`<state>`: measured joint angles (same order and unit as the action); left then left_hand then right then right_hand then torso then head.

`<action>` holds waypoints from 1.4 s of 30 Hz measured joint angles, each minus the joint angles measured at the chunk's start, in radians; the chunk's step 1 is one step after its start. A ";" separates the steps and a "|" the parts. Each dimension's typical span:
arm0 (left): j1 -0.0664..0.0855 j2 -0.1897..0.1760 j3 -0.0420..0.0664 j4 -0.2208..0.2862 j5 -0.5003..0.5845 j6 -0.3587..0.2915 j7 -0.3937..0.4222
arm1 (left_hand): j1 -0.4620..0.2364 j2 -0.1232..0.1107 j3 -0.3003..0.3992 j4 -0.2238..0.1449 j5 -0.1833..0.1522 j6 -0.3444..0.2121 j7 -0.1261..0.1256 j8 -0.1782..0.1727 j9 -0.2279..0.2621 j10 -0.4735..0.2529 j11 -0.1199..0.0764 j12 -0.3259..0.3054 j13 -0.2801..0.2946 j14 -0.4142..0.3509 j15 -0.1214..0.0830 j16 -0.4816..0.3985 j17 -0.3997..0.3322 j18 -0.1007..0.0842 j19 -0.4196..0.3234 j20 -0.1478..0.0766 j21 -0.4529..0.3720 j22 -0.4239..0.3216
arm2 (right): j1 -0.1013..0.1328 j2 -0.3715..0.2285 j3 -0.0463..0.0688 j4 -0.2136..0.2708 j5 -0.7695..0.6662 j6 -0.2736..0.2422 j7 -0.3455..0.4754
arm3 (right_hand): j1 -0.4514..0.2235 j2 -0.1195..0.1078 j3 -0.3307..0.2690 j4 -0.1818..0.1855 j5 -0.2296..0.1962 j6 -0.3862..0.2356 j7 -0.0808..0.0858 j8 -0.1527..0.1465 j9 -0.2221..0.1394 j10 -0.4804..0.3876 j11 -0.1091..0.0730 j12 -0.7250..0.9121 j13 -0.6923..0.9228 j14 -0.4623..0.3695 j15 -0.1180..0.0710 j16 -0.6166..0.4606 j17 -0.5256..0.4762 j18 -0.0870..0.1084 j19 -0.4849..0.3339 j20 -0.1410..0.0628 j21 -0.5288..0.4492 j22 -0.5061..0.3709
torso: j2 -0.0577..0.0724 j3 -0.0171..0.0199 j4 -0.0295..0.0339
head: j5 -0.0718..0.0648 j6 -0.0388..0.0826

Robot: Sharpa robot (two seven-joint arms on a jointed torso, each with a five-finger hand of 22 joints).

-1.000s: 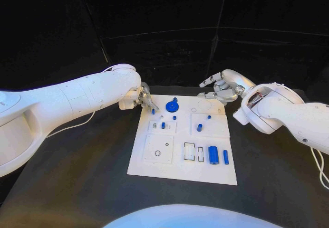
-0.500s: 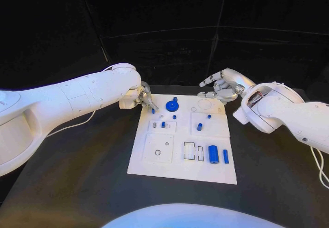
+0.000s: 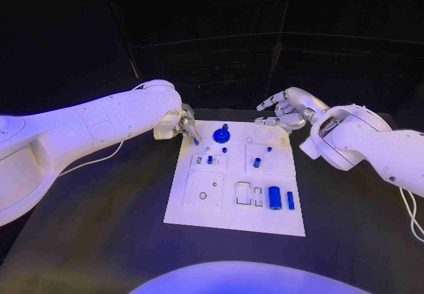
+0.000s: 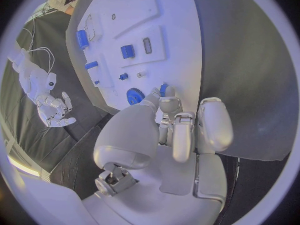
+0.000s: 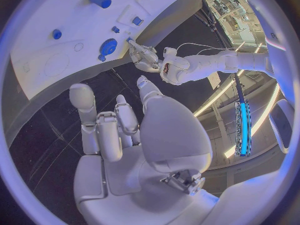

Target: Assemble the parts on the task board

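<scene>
Head view showed the white rectangular task board (image 3: pixel 237 184) lying in the middle of the black counter (image 3: pixel 97 239), with small blue plastic parts scattered across it: a blue toothed gear (image 3: pixel 222 136) at the far end, a blue cylinder (image 3: pixel 275 198) and a slim blue bar (image 3: pixel 291 201) nearer the robot. The left robot hand (image 3: pixel 182 125) reached to the board's far left corner, and the left wrist view showed its fingertips (image 4: pixel 167 104) pinched on a small blue peg (image 4: pixel 164 89) just beside the gear. The right robot hand (image 3: pixel 284 111) hovered past the board's far right edge, fingers spread and holding nothing. The parts looked light, rigid and smooth, likely to slip or tip; a pinch across each part's short sides, well clear of its seating end, appeared the safest hold.
</scene>
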<state>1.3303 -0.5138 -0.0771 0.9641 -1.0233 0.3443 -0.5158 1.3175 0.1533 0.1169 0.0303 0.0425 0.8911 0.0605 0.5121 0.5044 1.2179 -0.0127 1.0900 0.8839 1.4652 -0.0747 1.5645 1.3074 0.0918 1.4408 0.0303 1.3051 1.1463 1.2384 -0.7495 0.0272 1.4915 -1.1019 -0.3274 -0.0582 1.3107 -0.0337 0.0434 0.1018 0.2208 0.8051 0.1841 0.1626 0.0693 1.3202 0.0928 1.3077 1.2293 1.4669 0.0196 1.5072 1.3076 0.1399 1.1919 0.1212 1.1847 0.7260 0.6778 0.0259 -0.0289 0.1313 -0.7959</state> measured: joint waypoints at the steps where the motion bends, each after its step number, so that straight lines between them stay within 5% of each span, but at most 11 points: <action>1: 0.000 0.000 0.000 0.000 0.001 0.000 0.001 | 0.005 0.000 0.006 0.006 0.001 -0.002 0.002 -0.001 -0.001 0.000 0.000 -0.002 -0.002 0.000 0.000 0.000 0.000 0.000 0.000 0.000 0.000 0.000 | 0.000 0.000 0.000 0.000 0.000 0.000 0.000 | 0.000 0.000 0.000 0.000 0.000 0.000 0.000 0.000 0.000 0.000 0.000 0.000 0.000 0.000 0.000 0.000 0.000 0.000 0.000 0.000 0.000 0.000 | 0.000 0.0000 0.0000 | 0.000 0.000; 5: 0.000 -0.002 0.000 0.002 0.002 -0.001 0.008 | -0.009 -0.006 0.055 0.051 0.001 -0.005 0.005 -0.003 -0.007 0.000 0.000 -0.007 -0.008 0.000 0.000 0.000 0.000 0.000 0.000 0.000 0.000 0.000 | 0.000 0.000 0.000 0.000 0.000 0.000 0.000 | 0.000 0.000 0.000 0.000 0.000 0.000 0.000 0.000 0.000 0.000 0.000 0.000 0.000 0.000 0.000 0.000 0.000 0.000 0.000 0.000 0.000 0.000 | 0.000 0.0000 0.0000 | 0.001 -0.001; 9: -0.001 -0.010 -0.001 0.010 0.010 -0.007 0.015 | -0.100 -0.055 0.220 0.012 0.001 -0.005 0.005 0.021 -0.010 0.007 0.005 -0.007 -0.010 0.000 0.000 0.000 0.000 0.000 -0.002 0.002 0.000 0.000 | 0.000 0.000 0.000 -0.001 0.000 0.001 0.000 | 0.000 0.000 0.000 0.000 0.000 0.000 0.000 0.000 0.000 0.000 0.000 0.000 0.000 0.000 0.000 0.000 0.000 0.000 0.000 0.000 0.000 0.000 | 0.000 0.0000 0.0005 | 0.002 -0.001; 18: -0.001 -0.065 -0.001 0.071 0.058 -0.046 0.025 | -0.216 -0.119 0.422 -0.025 0.005 -0.005 0.006 0.070 0.006 0.024 0.002 -0.001 -0.004 0.000 0.000 0.000 0.000 0.000 -0.002 0.002 0.000 0.001 | 0.000 -0.001 0.000 -0.001 0.000 0.002 0.000 | 0.000 0.000 0.000 0.000 0.000 0.000 0.000 0.000 0.000 0.000 0.000 0.000 0.000 0.000 0.000 0.000 0.000 0.000 0.000 0.000 0.000 0.000 | 0.000 0.0001 0.0030 | 0.005 -0.001; 29: -0.004 -0.153 -0.004 0.212 0.125 -0.103 0.026 | -0.259 -0.150 0.481 -0.033 0.047 0.001 0.000 0.096 0.006 0.037 0.000 0.010 0.003 0.000 0.000 0.000 0.000 0.000 -0.002 0.002 0.000 0.002 | 0.000 -0.003 0.000 -0.002 0.000 0.004 0.000 | 0.000 0.000 0.000 0.000 0.000 0.000 0.000 0.003 0.000 0.000 0.000 0.000 0.000 0.000 0.000 0.000 0.000 0.000 0.000 0.000 0.000 0.000 | -0.001 0.0000 0.0030 | 0.013 -0.003; 42: -0.026 -0.245 -0.030 0.364 0.111 -0.213 0.039 | -0.274 -0.164 0.502 -0.047 0.055 0.006 -0.002 0.101 0.005 0.044 -0.004 0.010 -0.001 0.000 0.000 0.000 0.000 0.000 -0.002 0.002 0.000 0.010 | 0.000 -0.006 0.000 -0.002 0.000 0.005 -0.001 | 0.004 0.004 0.000 0.000 0.004 0.000 0.000 0.004 0.000 0.000 0.000 0.000 0.000 0.000 0.000 0.000 0.000 0.000 0.000 0.000 0.000 -0.002 | -0.001 -0.0008 0.0024 | 0.023 -0.006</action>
<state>1.3048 -0.7588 -0.1068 1.3281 -0.9123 0.1312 -0.4767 1.0437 -0.0106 0.6190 -0.0166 0.0977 0.8975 0.0588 0.6132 0.5093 1.2618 -0.0164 1.0998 0.8830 1.4652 -0.0747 1.5645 1.3074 0.0918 1.4386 0.0323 1.3051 1.1558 1.2384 -0.7557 0.0271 1.4891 -1.1019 -0.3226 -0.0592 1.3147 -0.0297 0.0435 0.1018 0.2243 0.8051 0.1841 0.1666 0.0694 1.3202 0.0928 1.3076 1.2294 1.4669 0.0196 1.5073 1.3074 0.1399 1.1918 0.1212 1.1847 0.7242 0.6770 0.0251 -0.0265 0.1547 -0.8024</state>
